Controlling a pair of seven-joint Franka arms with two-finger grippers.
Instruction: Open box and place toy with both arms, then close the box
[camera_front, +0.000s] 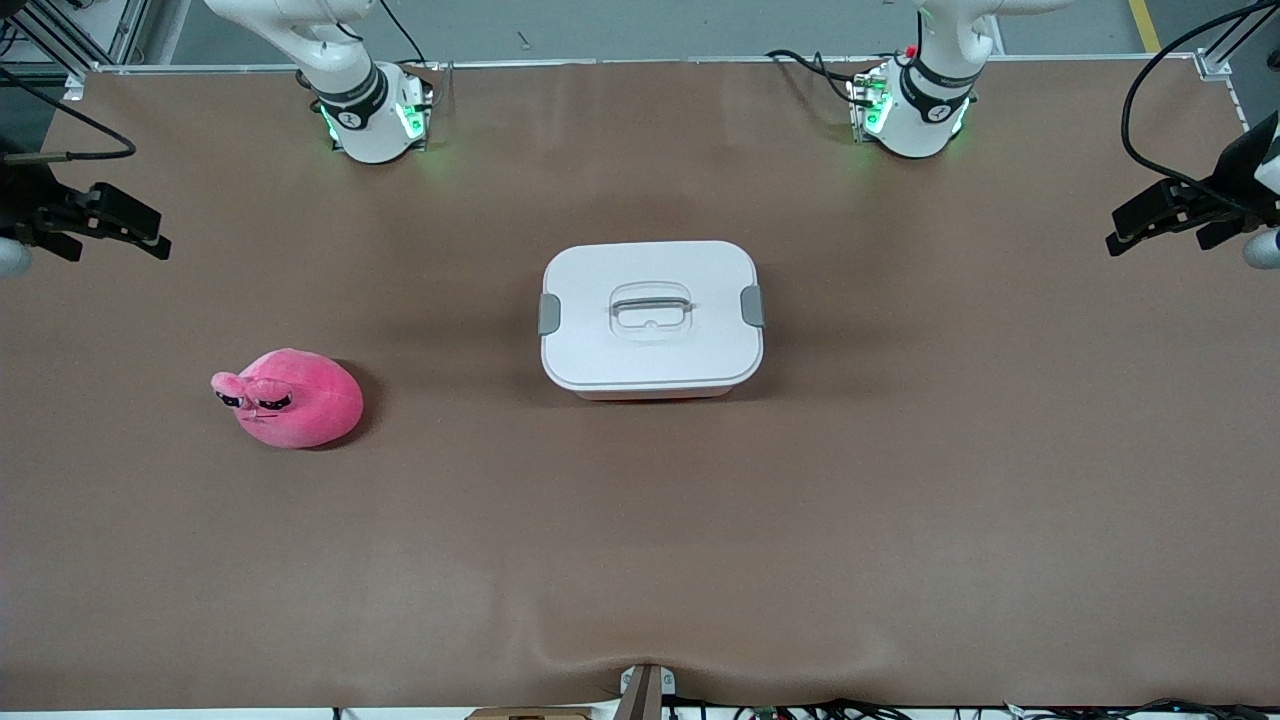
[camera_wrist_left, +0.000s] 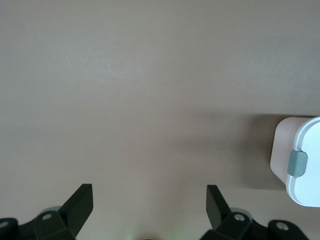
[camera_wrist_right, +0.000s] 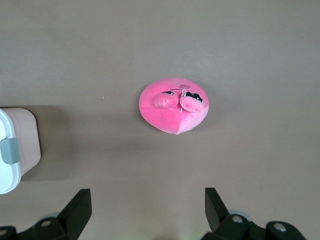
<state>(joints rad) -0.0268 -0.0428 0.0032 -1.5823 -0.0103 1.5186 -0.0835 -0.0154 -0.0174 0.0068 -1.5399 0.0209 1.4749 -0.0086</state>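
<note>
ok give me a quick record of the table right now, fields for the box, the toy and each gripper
box: white-lidded pink box mid-table, lid on, grey side latches in place
toy: pink plush toy on the table, apart from the box, toward the right arm's end and nearer the front camera
left gripper: left gripper open, empty, raised over bare table at the left arm's end
right gripper: right gripper open, empty, raised over the table at the right arm's end
progress: nothing touched yet
</note>
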